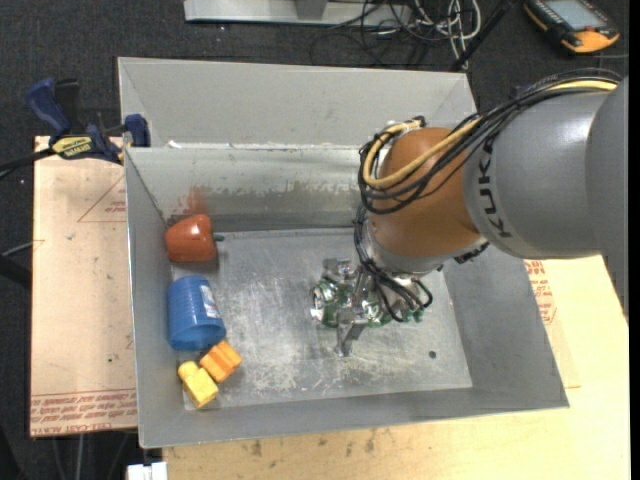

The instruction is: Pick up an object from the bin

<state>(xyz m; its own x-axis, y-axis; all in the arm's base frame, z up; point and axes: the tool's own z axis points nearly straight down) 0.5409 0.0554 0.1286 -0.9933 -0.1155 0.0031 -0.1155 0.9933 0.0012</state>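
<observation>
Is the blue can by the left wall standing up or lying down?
Lying down: the blue can shows its long curved side, not a round end.

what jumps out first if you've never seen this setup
The big grey arm with its orange cover reaches in from the right, its gripper low over the middle of the bin. Against the left wall lie a red-orange lump, a blue cylinder, a small orange block and a yellow block.

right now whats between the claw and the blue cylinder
Only bare bin floor, seen in the camera view, from claw to blue cylinder.
</observation>
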